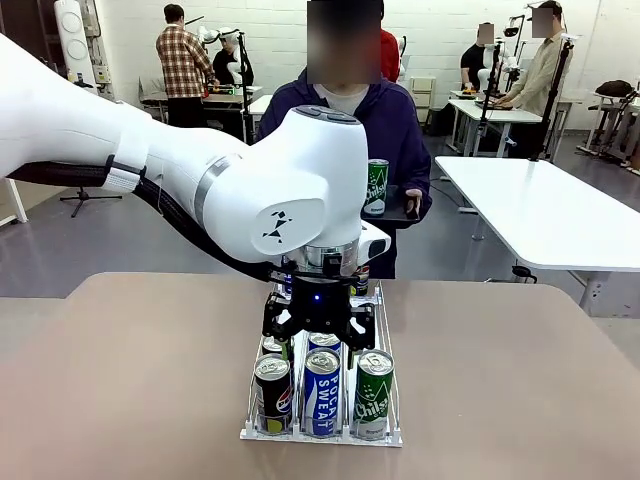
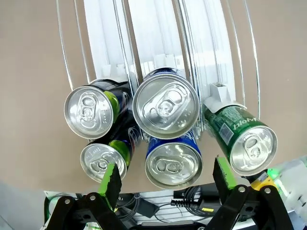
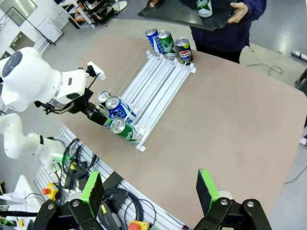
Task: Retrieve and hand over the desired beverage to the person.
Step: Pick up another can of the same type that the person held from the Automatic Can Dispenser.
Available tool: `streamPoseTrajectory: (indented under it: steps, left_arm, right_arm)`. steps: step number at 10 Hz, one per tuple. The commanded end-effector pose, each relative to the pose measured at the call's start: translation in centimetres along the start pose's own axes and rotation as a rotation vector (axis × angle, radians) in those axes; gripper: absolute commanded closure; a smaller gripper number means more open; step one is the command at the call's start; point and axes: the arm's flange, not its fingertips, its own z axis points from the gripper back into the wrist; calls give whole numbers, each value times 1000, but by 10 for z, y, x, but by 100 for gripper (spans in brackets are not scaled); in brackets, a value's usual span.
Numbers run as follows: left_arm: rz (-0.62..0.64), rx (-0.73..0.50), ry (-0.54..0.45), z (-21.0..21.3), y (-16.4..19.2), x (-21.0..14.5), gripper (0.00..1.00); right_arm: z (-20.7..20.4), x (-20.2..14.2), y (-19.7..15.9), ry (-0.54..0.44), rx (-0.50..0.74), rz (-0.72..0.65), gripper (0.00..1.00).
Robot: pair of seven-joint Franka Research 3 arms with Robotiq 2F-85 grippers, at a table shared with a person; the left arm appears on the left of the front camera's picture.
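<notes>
Your left gripper hangs wide open over the near end of the rack, gripping nothing. In the left wrist view its fingers straddle the middle lane, so I'd guess the blue can is the pick, though it's hard to be sure. The person stands across the table holding out a tray, probably for the handover. Your right gripper is open and empty too, parked high out of the way.
</notes>
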Motion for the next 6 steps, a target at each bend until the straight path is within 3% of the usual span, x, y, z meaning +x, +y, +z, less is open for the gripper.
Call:
streamPoseTrajectory:
  steps: [1, 6]
  left_arm:
    - [43, 16, -4, -5, -4, 4, 0]
    - [93, 8, 37, -6, -4, 7, 0]
  right_arm:
    - [-1, 1, -2, 9, 4, 10, 0]
    - [-1, 1, -2, 9, 4, 10, 0]
